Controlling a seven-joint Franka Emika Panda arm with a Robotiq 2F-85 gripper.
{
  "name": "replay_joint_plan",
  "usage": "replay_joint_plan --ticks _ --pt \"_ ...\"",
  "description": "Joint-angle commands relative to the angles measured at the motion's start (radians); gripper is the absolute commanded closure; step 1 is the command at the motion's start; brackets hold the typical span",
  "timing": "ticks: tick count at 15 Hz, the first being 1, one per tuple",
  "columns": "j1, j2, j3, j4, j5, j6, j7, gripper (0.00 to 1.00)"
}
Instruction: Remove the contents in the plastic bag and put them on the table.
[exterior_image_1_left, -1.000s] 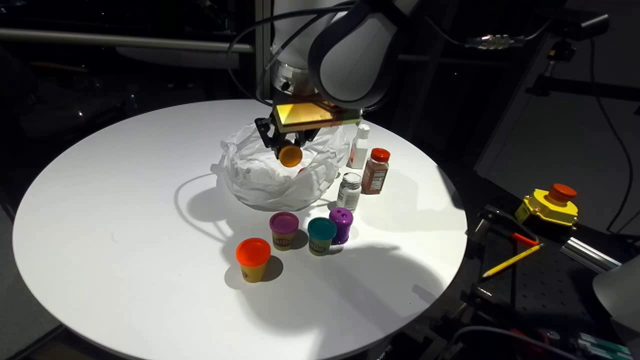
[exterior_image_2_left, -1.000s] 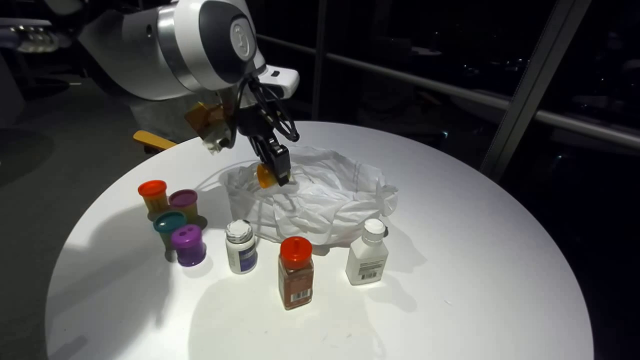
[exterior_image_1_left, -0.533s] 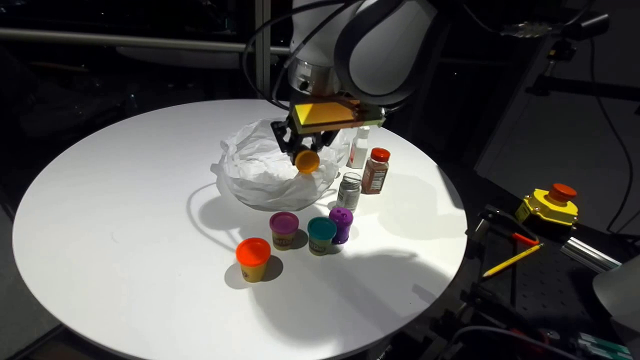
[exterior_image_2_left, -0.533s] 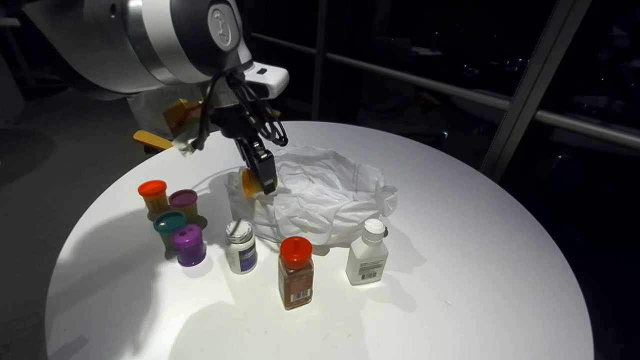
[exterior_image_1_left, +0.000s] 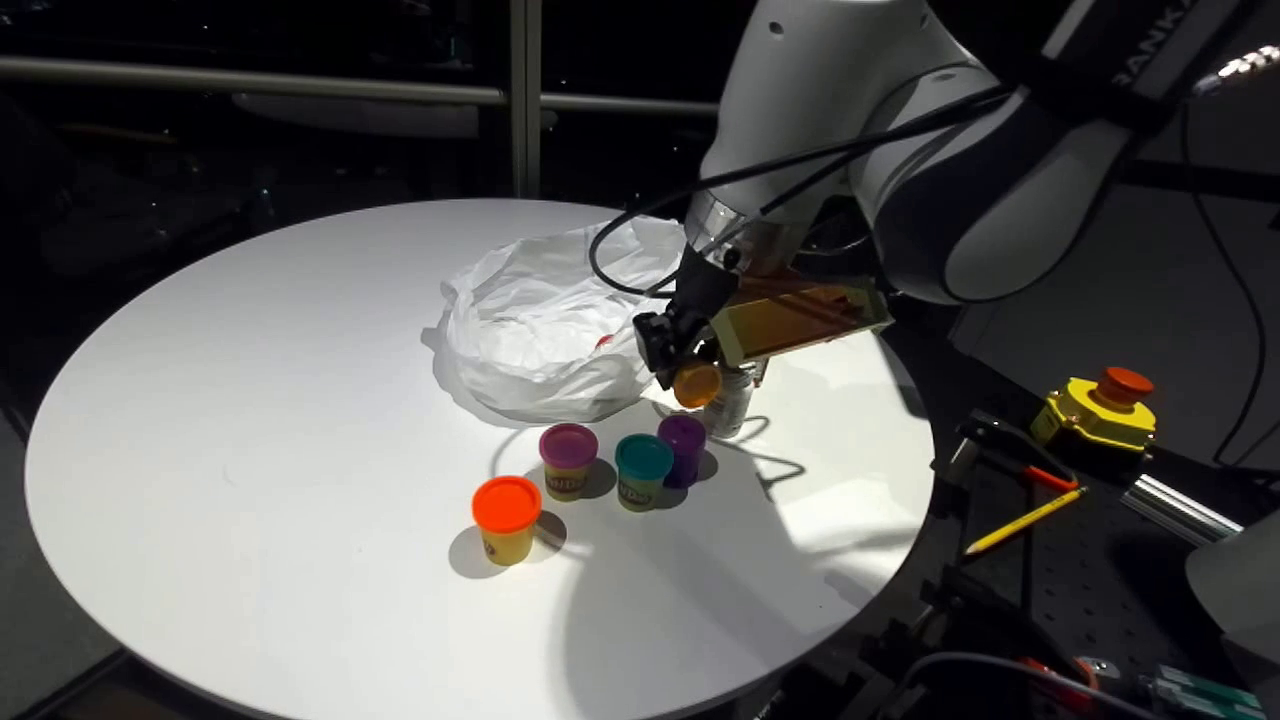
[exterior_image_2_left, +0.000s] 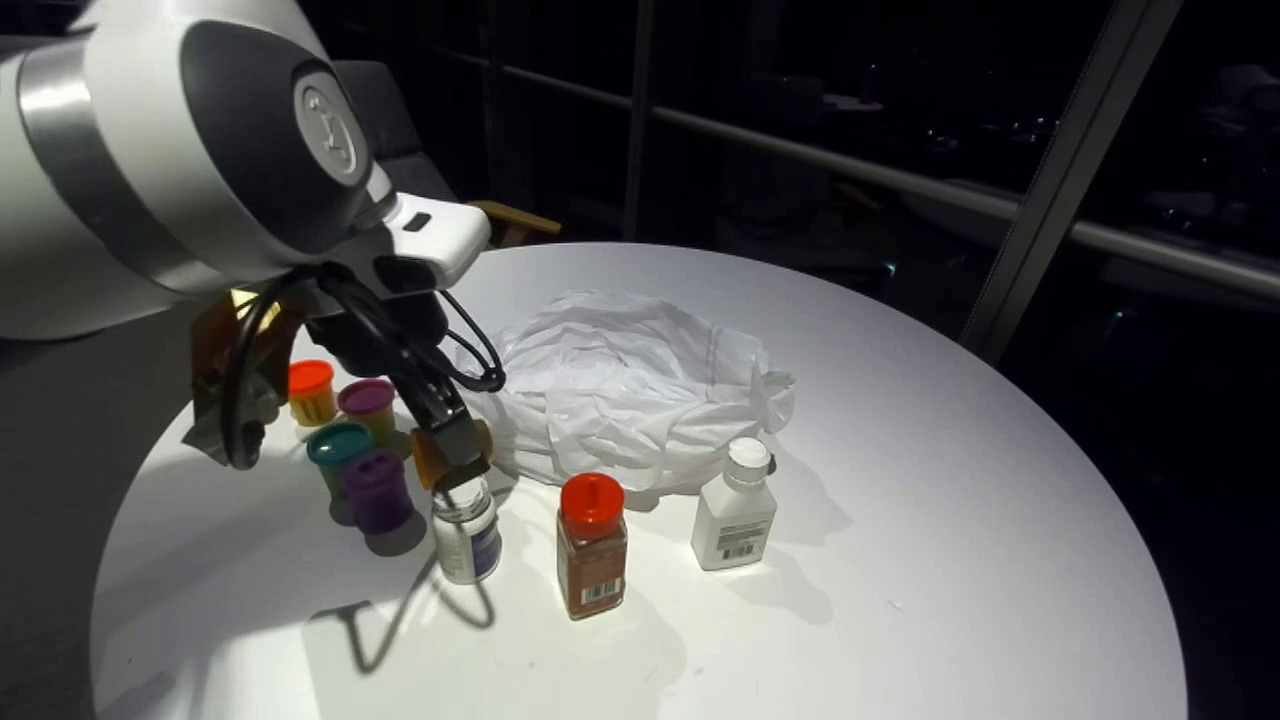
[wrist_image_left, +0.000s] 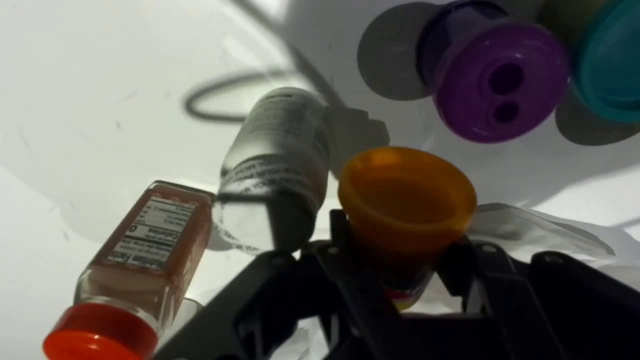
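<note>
Gripper status: The gripper (wrist_image_left: 397, 242) is clamping the orange-lidded pot (wrist_image_left: 407, 192), its jaws standing against opposite sides of the body.
Pot position: In both exterior views, the pot is hanging tilted within the gripper, above the table (exterior_image_1_left: 250, 450) and outside the plastic bag (exterior_image_1_left: 540, 340). The white round bottle (exterior_image_2_left: 466, 542) is appearing just beside the gripper; contact cannot be told.
Pot appearance: The round orange lid is showing a raised rim; a red and yellow strip is showing lower on the body.
Bottle label: The red-capped bottle (wrist_image_left: 140, 250) is displaying "Nutrition Facts" and "Calories 0", inverted in the wrist view.
Pot lettering: The teal pot (exterior_image_1_left: 643, 475) is bearing partly legible print.
Arm marking: The arm (exterior_image_1_left: 960, 190) is displaying "ANKA".
</note>
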Motion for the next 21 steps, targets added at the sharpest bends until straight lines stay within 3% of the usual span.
replay_joint_plan --ticks 1,4,9,16,17,18,19,21 --pt "0.236 0.035 -0.261 -0.012 -0.098 0.103 0.145 0.82" --pt "0.249 0.075 -0.267 0.013 -0.070 0.094 0.128 0.82" --pt "0.086 0.113 -0.070 0.076 -0.030 0.057 0.078 0.82" --pt "-0.082 0.151 0.119 0.143 -0.008 -0.112 0.039 0.82" --pt "-0.095 0.148 0.133 0.153 -0.003 -0.138 0.039 0.73" --pt "-0.100 0.115 0.133 0.144 -0.008 -0.148 0.038 0.32" --pt "-0.094 0.096 0.126 0.150 -0.013 -0.160 0.047 0.32" --pt "-0.072 0.018 0.105 0.146 -0.021 -0.215 0.058 0.18"
